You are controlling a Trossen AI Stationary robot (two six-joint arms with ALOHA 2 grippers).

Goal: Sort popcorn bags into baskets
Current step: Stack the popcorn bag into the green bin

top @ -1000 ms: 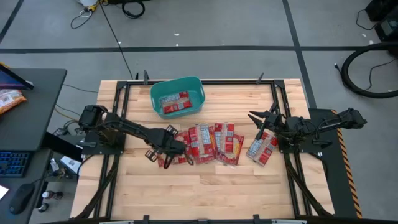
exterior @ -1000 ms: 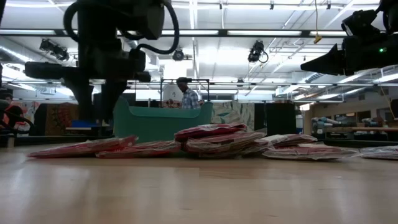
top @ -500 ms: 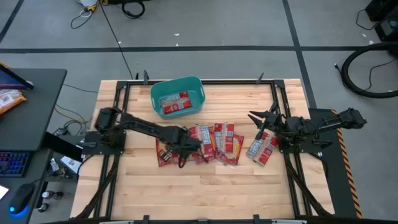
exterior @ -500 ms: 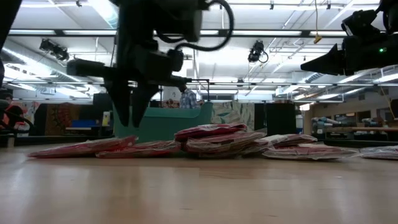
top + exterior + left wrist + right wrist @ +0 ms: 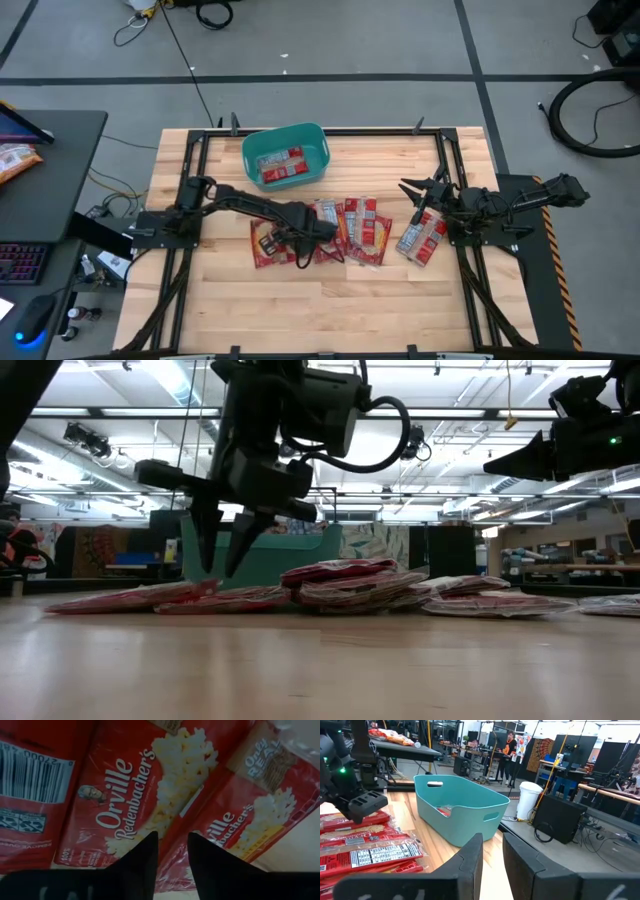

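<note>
The left hand (image 5: 222, 550) hangs just above the left end of the popcorn bags (image 5: 345, 229) spread across the counter (image 5: 330, 300), fingers parted and empty. The teal basket (image 5: 285, 156) sits at the far edge, holding one bag. The right hand (image 5: 412, 190) waits at the right, slightly parted.

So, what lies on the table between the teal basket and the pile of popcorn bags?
In the high view, bare wood, with the left arm passing over it, separates the teal basket from the popcorn bags; the left gripper hovers over the pile, not in that gap.
</note>
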